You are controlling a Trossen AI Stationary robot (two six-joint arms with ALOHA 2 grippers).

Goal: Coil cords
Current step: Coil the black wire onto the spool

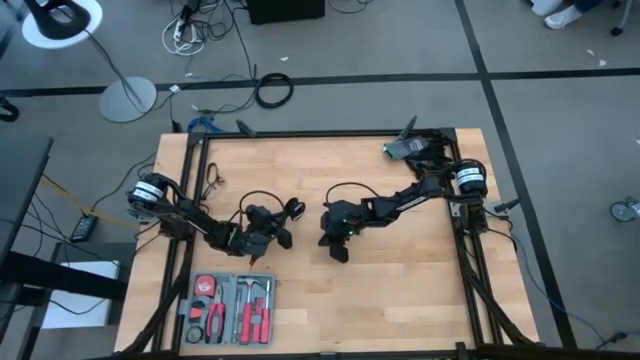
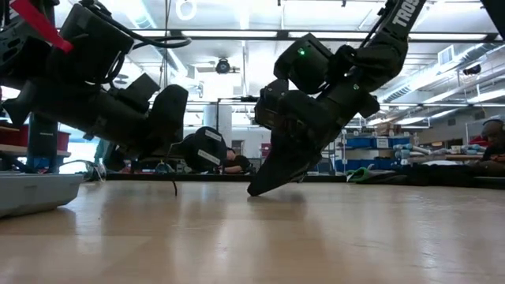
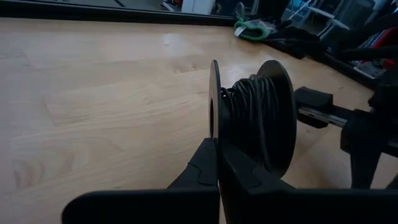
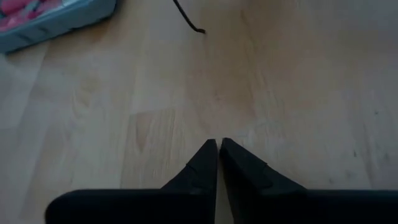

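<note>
Near the middle of the wooden table (image 1: 400, 290), left gripper (image 1: 262, 232) low over the boards, fingers pinched together on the thin flange of a small black spool (image 3: 261, 118); black cord (image 3: 249, 112) wound in tight turns between its two discs. Spool close beside the left fingertips (image 3: 214, 165) in the left wrist view, standing on edge, axis level with the table. A short loose tail of cord (image 4: 188, 20) hanging down over the bare wood in the right wrist view, short of the tool tray (image 1: 232, 308). Right gripper (image 1: 338, 248) just across from the spool, tips angled down close to the table, fingers nearly together and holding nothing.

Judged step: coiling nearly done, spool steadied while the last slack remains out. Next move probably calls for catching the free tail with the right gripper and laying it onto the spool without tipping it; thin end hanging in the air, likely awkward to pinch.

Readable writing: only partial white letters "TRO" on the right arm (image 2: 379, 47) in the low view; nothing legible on spool or tray
</note>
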